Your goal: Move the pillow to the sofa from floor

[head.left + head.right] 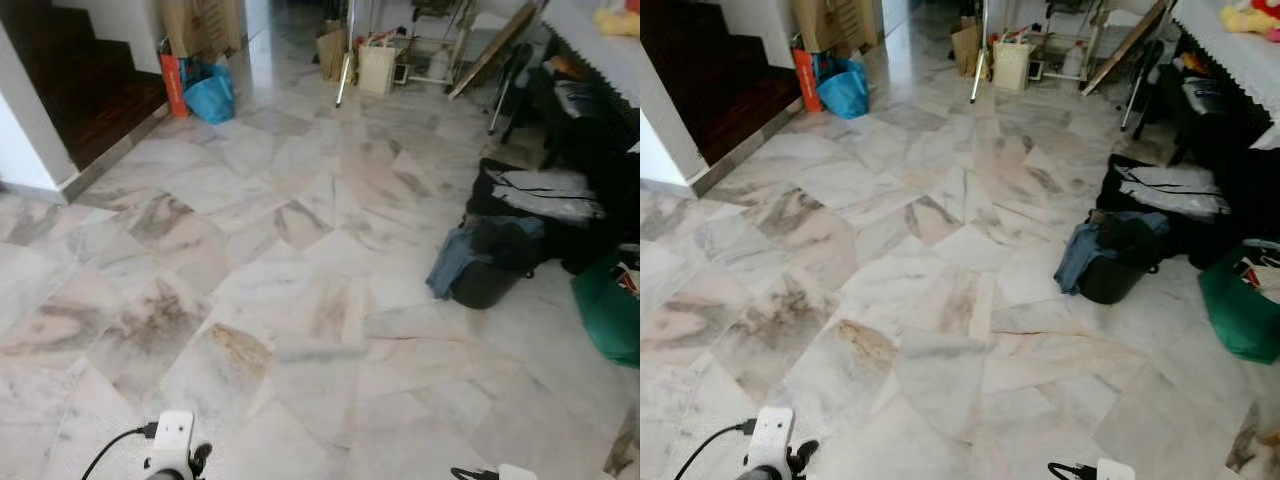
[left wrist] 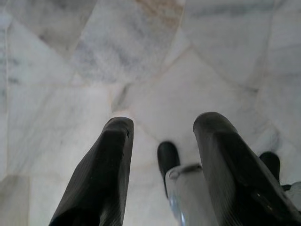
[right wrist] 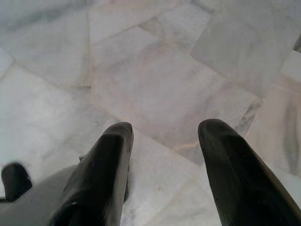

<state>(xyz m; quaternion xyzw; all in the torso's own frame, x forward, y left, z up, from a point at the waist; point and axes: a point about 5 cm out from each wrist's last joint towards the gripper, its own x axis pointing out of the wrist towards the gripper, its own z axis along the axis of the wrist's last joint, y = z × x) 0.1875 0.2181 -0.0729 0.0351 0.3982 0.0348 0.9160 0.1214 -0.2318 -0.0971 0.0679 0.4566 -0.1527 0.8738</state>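
Two grippers hung low over the pale marble tile floor [image 1: 300, 300], one on each side of the robot. The left gripper [image 2: 162, 125] pointed down at bare tiles. Its two long black fingers [image 2: 108, 160] were spread wide apart, with nothing between them and nothing touching them. The right gripper [image 3: 164, 129] was the same: its black fingers [image 3: 225, 160] were open wide, loose, and held nothing. They hung above the floor and did not touch it.

Where the pillow lay could not be told from here, and the same went for the sofa. So I could not say which way the pillow was from the fingers, which way its long side ran, or which arm was nearer.

On the robot's right, a black round bag with a blue cloth over it [image 1: 490, 265] sat on the floor, and a green bag [image 1: 610, 310] was just beside it. Far ahead on the left, a shiny blue plastic bag [image 1: 210, 95] leaned near the dark wooden stairs [image 1: 90, 90].

I think the robot had to turn and look for the pillow first. Both grippers were ready to grab, so either one could do it.
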